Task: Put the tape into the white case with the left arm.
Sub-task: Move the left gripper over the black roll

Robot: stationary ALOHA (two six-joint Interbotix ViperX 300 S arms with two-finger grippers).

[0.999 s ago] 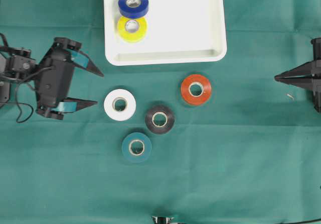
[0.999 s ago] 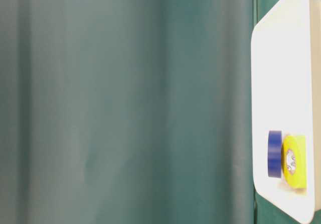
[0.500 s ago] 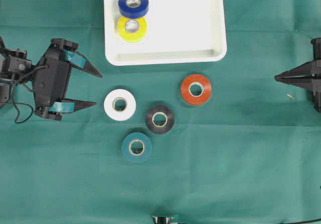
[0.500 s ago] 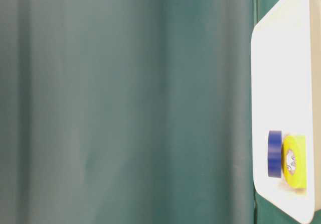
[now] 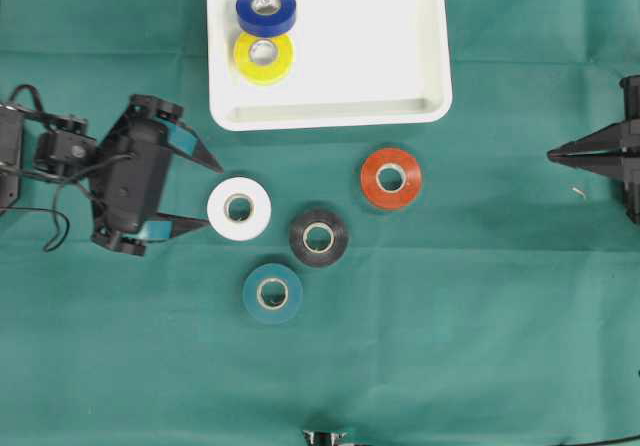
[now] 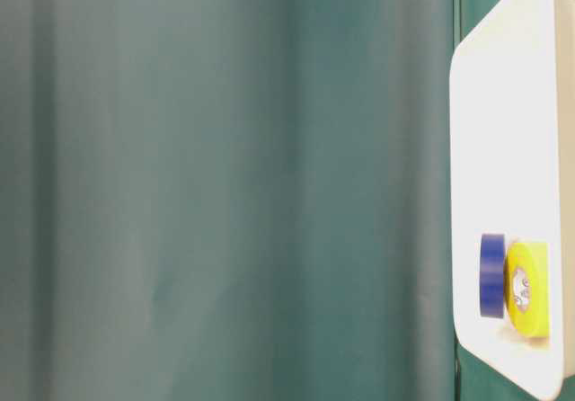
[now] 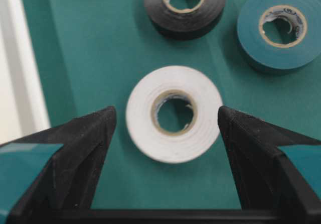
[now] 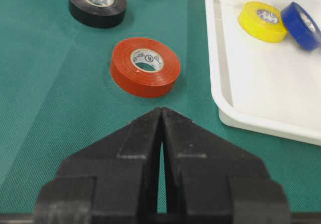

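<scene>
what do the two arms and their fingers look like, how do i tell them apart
The left arm is black, with loose black cables looping off its rear. Its gripper has two long pointed black fingers bearing teal bands. The right gripper is all black, with no coloured markings; its fingers are wedge-shaped with a rough, matte surface and taper to a point. Little of the right arm shows.

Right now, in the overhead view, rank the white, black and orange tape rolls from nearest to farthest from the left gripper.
1. White tape roll: directly ahead of the open left gripper, just past its fingertips.
2. Black tape roll: beyond the white one, lower right.
3. Orange tape roll: farthest right, below the white case.
</scene>
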